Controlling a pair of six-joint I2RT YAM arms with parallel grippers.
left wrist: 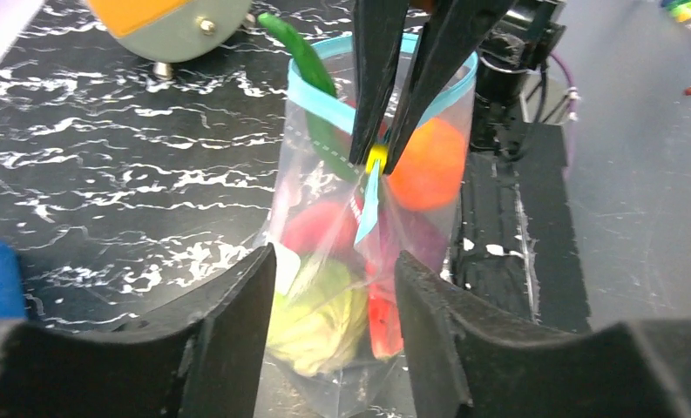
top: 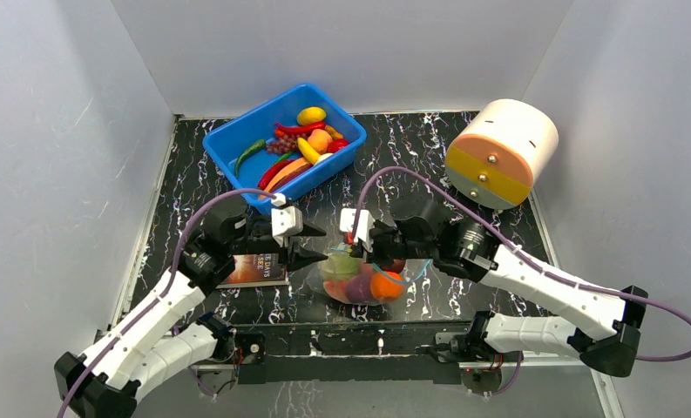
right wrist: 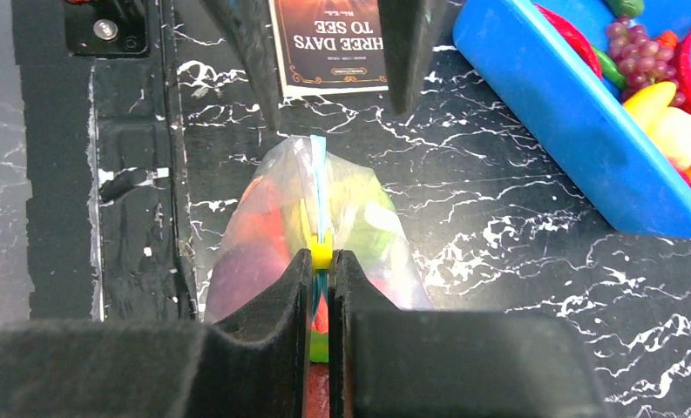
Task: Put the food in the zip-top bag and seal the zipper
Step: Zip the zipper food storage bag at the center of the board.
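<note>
- My right claw (right wrist: 321, 257) is clenched on the zipper (left wrist: 324, 100), right at the small yellow tab (right wrist: 321, 254) on the strip.
- My left claw (left wrist: 333, 257) is released. Its jaws stand apart on either side of the zip-top bag (top: 359, 279), and I cannot tell whether they touch the film.
- The bag hangs from my right claw above the dark marbled surface (top: 411, 148), between my two arms and well apart from the blue bin (top: 254, 117).
- The food inside bulges the lower half: the orange (left wrist: 429, 161) is high up, the cabbage (left wrist: 320, 318) is low, and the green bean (left wrist: 302, 52) pokes out past the mouth.
- I judge the film thin, slick and crinkly. It will buckle and slide if squeezed at the belly, so that is a poor place to hold.
- The load looks light, hollow toy pieces, but it is loose and may shift and tip the bag when tugged.
- The strip is the stiffest part, so that is where I would take hold, pinching flat across both lips.
- From my left wrist the mouth gapes, so I judge the seal unfinished, and the bean would block the closing lips.
</note>
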